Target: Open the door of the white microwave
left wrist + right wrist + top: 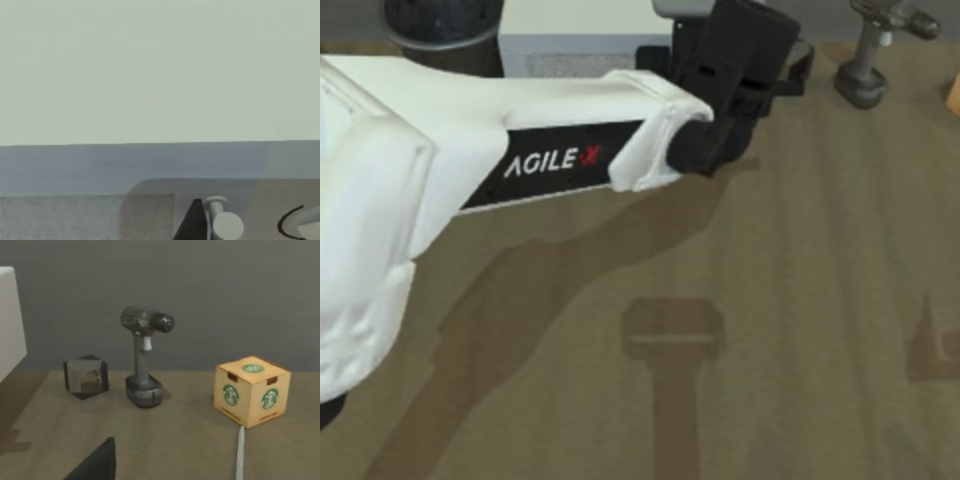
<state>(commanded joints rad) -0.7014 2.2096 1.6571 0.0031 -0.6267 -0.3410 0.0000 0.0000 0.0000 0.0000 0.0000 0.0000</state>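
The white microwave [582,30] stands at the table's back edge, left of centre, partly hidden by my left arm. Its door [588,64] with the grey mesh window lies flush with the front. In the left wrist view the mesh window [85,217] sits beside a pale round handle [222,222]. My left gripper [740,70] reaches to the door's right side. There the left gripper [209,215] is shut on the handle, one black finger [192,227] pressed against it and the other hidden. My right gripper [170,462] is open over bare table, outside the top view.
A dark mesh bin [445,25] stands left of the microwave. A grey power drill [875,50] is at the back right. The right wrist view shows the drill [142,360], a shiny dark cube [86,376] and an orange printed box [251,390].
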